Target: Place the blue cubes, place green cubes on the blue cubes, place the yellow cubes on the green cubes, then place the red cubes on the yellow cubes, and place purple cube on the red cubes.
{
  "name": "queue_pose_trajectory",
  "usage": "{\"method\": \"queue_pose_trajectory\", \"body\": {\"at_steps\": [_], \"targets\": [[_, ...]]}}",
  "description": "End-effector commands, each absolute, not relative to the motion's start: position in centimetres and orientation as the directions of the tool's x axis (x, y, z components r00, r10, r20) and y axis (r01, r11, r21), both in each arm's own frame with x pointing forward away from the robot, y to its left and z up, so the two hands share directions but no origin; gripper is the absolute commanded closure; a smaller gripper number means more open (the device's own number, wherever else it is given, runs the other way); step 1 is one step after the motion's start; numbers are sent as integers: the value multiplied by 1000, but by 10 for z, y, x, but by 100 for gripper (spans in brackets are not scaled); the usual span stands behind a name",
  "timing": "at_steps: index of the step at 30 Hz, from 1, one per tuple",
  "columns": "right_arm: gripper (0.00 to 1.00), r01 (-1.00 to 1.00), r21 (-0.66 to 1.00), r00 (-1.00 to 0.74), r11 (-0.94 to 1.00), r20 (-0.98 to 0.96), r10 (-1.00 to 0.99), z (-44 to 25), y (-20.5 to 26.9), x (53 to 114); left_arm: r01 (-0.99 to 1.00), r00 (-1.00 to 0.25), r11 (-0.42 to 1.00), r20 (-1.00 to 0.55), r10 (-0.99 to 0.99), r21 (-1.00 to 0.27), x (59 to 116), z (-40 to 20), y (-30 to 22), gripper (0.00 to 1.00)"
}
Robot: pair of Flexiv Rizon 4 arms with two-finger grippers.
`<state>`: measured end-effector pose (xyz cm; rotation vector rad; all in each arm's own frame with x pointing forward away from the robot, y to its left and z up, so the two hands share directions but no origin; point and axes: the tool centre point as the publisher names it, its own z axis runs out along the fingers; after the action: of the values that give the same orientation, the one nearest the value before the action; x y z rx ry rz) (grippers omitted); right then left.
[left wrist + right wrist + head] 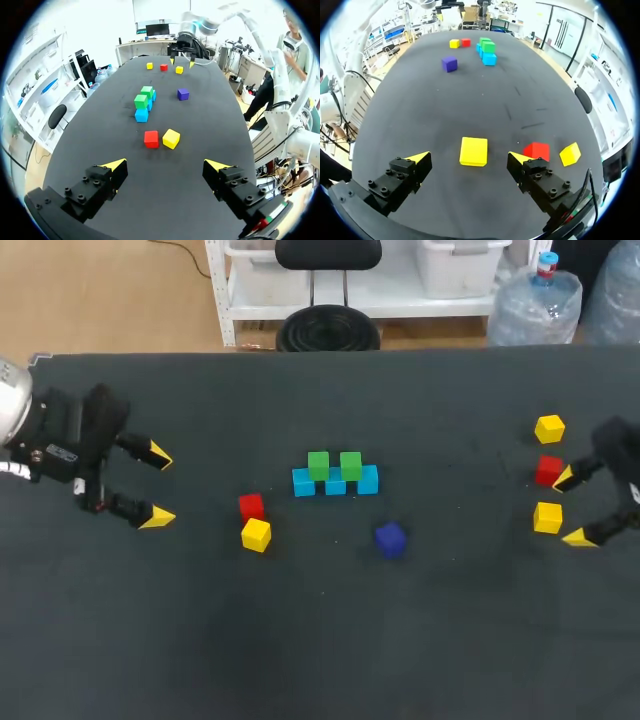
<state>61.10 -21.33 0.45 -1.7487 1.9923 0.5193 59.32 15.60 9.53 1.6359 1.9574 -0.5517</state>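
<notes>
Right gripper [572, 508] is released; the yellow cube [473, 151] lies just ahead, near the table's right edge. Left gripper [158, 486] is released. The cube appears light and rigid: grasp opposite flat faces.

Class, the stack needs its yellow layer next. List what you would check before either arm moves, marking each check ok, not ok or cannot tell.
1. Blue cubes in one touching row: ok.
2. Green cubes seated on the blue row, tops bare: ok.
3. Right gripper open: ok.
4. Yellow cube lined up with the gap between its fingers: ok.
5. Red cube clear of the right gripper's finger: cannot tell.
6. Left gripper open, holding nothing: ok.
</notes>
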Motion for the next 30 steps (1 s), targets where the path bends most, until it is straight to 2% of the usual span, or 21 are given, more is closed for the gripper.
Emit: {"method": "queue_pose_trajectory", "body": {"at_steps": [1, 6, 10, 12, 13, 15, 17, 19, 22, 23, 24, 25, 30], "targets": [[0, -992, 7, -106, 123, -553, -826, -4, -209, 617, 983, -128, 183, -629, 767, 23, 594, 94, 157, 0], [0, -992, 16, -114, 126, -548, -829, -11, -208, 618, 983, -128, 183, -629, 767, 23, 594, 94, 157, 0], [7, -992, 20, -118, 128, -546, -830, -15, -207, 619, 983, -128, 183, -629, 767, 23, 594, 94, 157, 0], [18, -992, 22, -119, 128, -544, -831, -17, -206, 620, 983, -128, 183, -629, 767, 23, 594, 94, 157, 0], [30, -991, 23, -120, 128, -543, -831, -17, -206, 620, 983, -128, 183, -629, 767, 23, 594, 94, 157, 0], [38, -991, 24, -123, 131, -543, -831, -17, -206, 620, 983, -128, 183, -629, 767, 23, 594, 94, 157, 0], [51, -991, 23, -126, 135, -544, -830, -17, -206, 621, 983, -128, 183, -629, 767, 23, 594, 94, 157, 0], [55, -990, 22, -129, 139, -545, -828, -17, -205, 621, 983, -128, 183, -629, 767, 23, 594, 94, 157, 0], [71, -990, 20, -129, 142, -546, -828, -17, -203, 621, 983, -128, 183, -629, 767, 23, 594, 94, 157, 0], [79, -990, 19, -129, 142, -547, -827, -17, -203, 621, 983, -128, 183, -629, 767, 23, 594, 94, 157, 0], [93, -990, 18, -129, 143, -547, -827, -17, -203, 621, 983, -128, 183, -629, 767, 23, 594, 94, 157, 0], [99, -989, 16, -129, 144, -547, -827, -17, -202, 621, 983, -128, 183, -629, 767, 23, 594, 94, 157, 0], [100, -990, 4, -118, 139, -550, -827, -9, -197, 620, 983, -128, 183, -629, 767, 23, 594, 94, 157, 0]]}}
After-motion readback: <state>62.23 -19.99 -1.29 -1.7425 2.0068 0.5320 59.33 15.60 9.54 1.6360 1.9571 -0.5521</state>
